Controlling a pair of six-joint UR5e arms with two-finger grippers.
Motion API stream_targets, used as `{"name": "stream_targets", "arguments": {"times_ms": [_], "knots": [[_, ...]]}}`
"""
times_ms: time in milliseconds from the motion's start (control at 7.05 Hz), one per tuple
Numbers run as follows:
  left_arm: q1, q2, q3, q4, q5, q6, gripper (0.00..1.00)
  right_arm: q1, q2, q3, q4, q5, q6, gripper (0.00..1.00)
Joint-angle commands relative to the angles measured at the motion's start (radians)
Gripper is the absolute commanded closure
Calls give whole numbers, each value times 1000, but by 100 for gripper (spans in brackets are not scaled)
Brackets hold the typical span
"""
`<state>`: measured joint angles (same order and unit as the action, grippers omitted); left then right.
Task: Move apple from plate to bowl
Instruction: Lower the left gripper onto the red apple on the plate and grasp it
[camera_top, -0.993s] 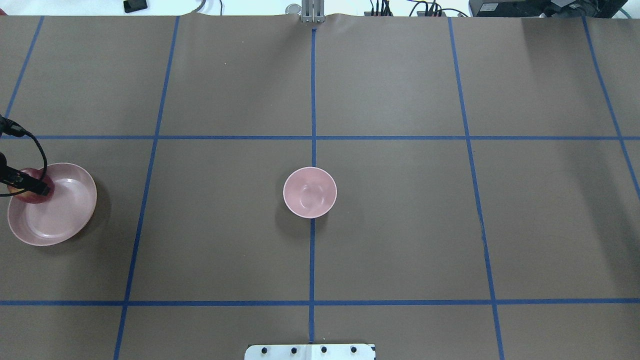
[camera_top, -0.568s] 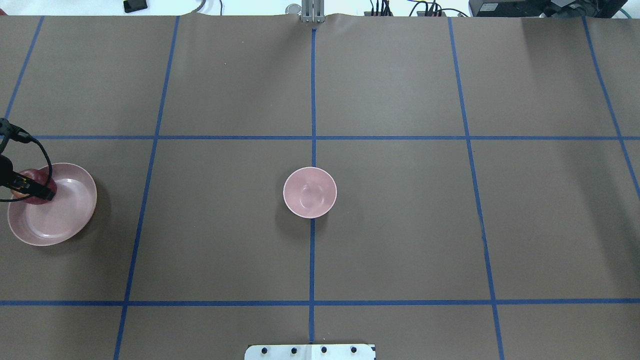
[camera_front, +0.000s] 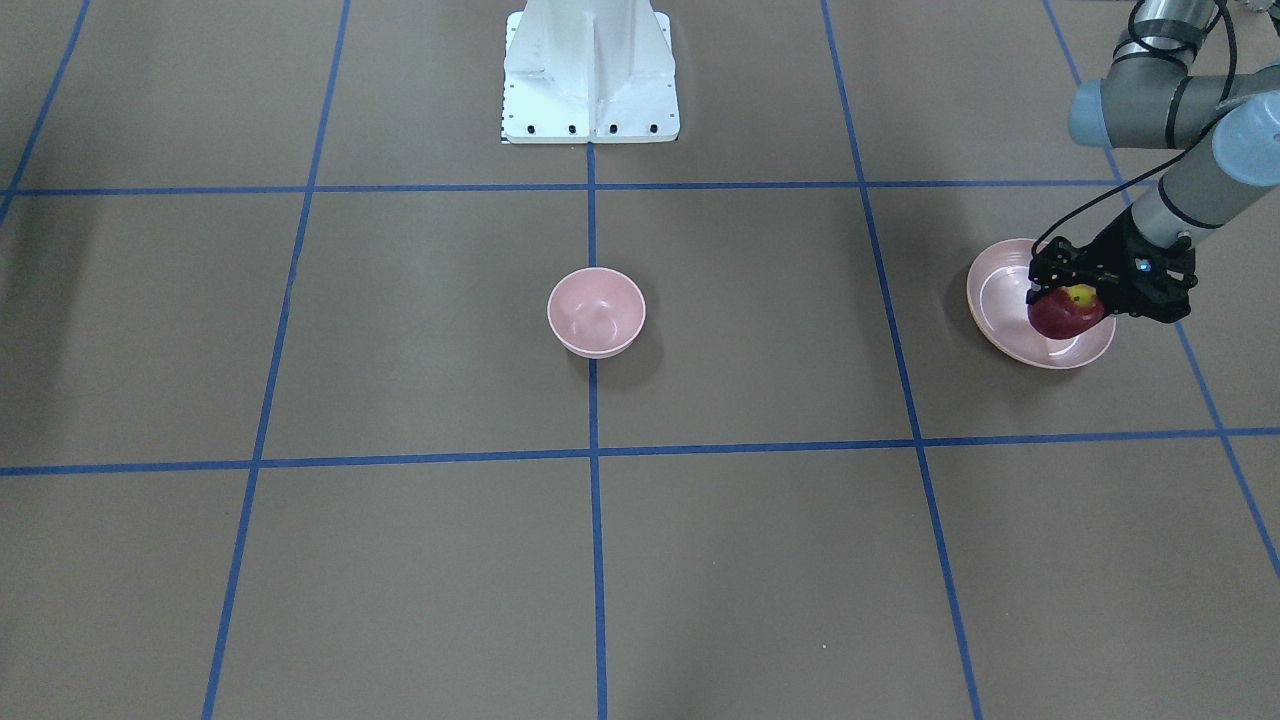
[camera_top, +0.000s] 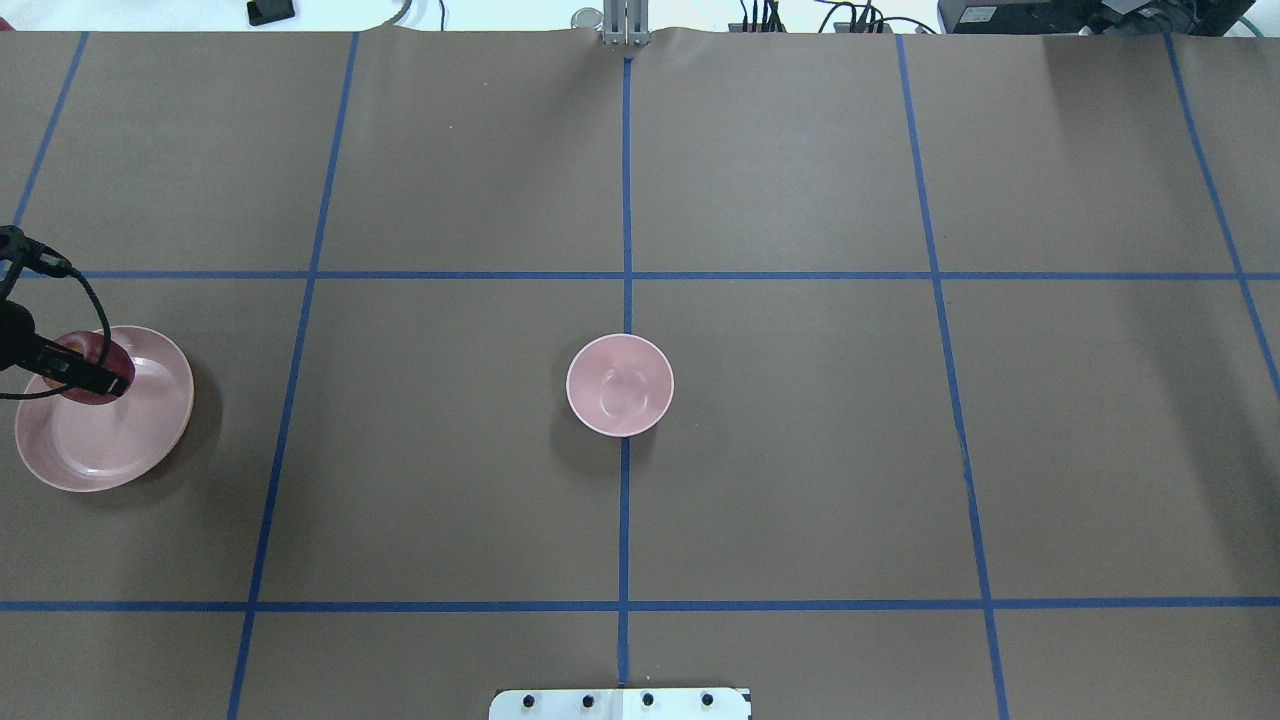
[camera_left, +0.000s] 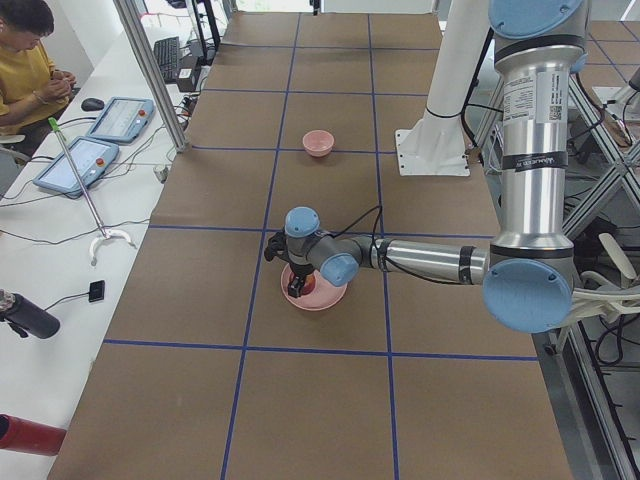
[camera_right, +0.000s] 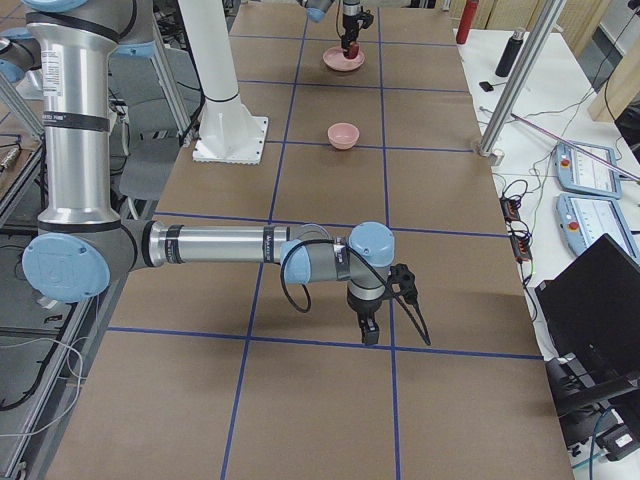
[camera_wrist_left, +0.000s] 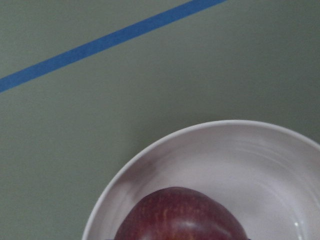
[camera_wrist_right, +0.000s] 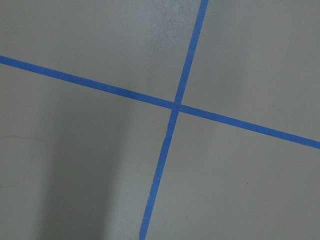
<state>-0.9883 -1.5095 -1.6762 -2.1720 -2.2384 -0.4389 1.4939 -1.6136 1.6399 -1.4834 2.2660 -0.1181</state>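
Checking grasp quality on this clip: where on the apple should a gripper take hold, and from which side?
Across its widest middle, coming down from above, a finger on each opposite flank. The apple is round with its stem end upward, and the raised rim of the plate likely blocks a low sideways approach. The left gripper holds it this way.

One apple (camera_front: 1066, 315), one plate (camera_front: 1000, 290), one bowl (camera_front: 596, 315) and two arms: left arm (camera_left: 430, 262), right arm (camera_right: 210, 245).
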Motion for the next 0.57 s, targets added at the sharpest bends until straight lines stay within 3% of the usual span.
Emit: {"name": "stream_targets", "arguments": {"times_ms": [0, 426], "knots": [[6, -14, -83, 3, -14, -175, 91, 0, -3, -2, 0, 1, 0, 0], [63, -98, -114, 6, -12, -356, 91, 0, -12, -2, 3, 3, 0, 0]]}}
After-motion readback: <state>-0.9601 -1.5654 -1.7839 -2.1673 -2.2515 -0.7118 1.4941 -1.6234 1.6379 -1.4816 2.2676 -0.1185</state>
